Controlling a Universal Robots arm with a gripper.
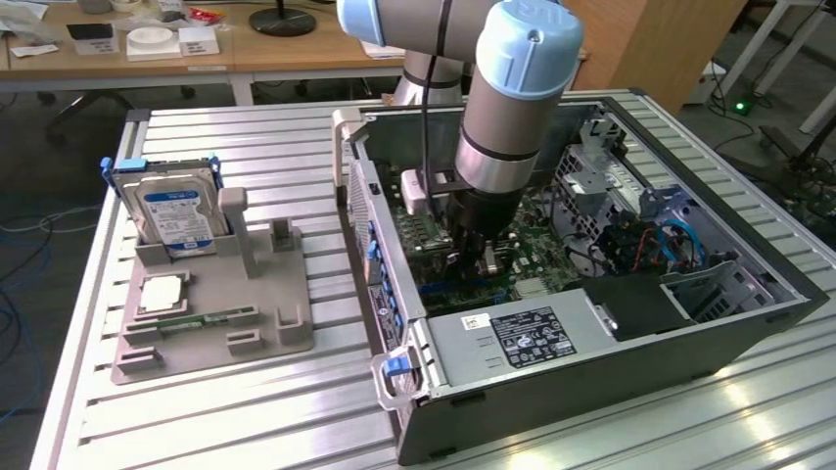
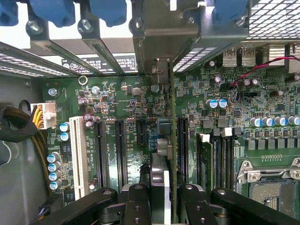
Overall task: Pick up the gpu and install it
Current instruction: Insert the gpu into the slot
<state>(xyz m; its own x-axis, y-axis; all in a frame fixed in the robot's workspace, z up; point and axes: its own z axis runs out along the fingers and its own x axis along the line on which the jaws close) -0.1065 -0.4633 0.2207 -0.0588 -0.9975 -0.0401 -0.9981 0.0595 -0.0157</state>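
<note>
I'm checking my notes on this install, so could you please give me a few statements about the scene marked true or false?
1. The gripper is shut on the gpu, held edge-on over the motherboard. True.
2. The arm reaches into the open computer case. True.
3. The hard drive lies inside the case. False: it stands in the grey holder outside the case.
4. The grey holder sits on the exterior view's right. False: it is on the left.
</note>
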